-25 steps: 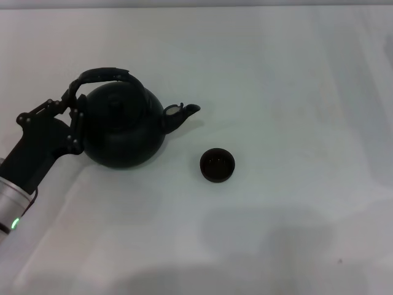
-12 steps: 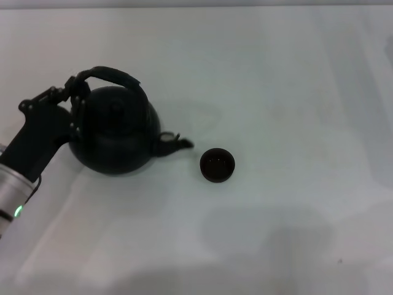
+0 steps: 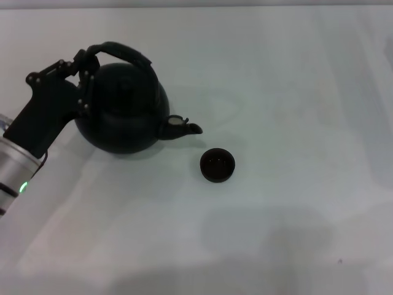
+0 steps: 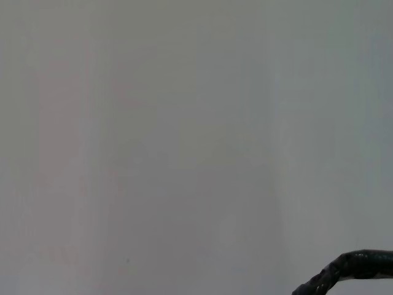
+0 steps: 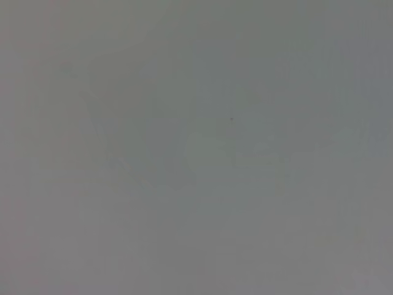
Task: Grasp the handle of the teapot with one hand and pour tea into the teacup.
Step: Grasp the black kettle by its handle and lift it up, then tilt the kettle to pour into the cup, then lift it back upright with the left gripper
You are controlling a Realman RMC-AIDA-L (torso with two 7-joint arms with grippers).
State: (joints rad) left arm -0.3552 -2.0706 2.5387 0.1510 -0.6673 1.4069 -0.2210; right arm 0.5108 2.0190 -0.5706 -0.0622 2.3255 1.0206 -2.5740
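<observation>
- Teapot (image 3: pixel 123 114) is seen in the head view at about ten o'clock of the table (image 3: pixel 288 80), carried by the left end effector (image 3: pixel 86 67) — its fingers are clamped on the near-left end of the handle (image 3: pixel 123 52), low on the arch and not on the wrapped middle.
- A sliver of the wrapped handle is caught at the corner of the left wrist view; nothing else of the grasp is shown there.
- The spout (image 3: pixel 182 128) is pointed toward four o'clock, at the teacup (image 3: pixel 217 165), yet its tip is judged to stop short of the cup's rim, with bare table between them.
- For a clean pour, the pot should be carried a little farther toward four o'clock until the spout tip is over the cup's mouth, and only then tipped — slowly, since the cup is tiny beside the pot and would be overshot by a fast stream.
- Because the grip is off-centre on the hoop, a swing of the pot is to be expected; the tilt is best made by rolling the wrist gently.
- Open room is plentiful: from twelve through six o'clock nothing but the cup is on the white surface, and no edge is near the pour.
- The right end effector is not shown in any view.
</observation>
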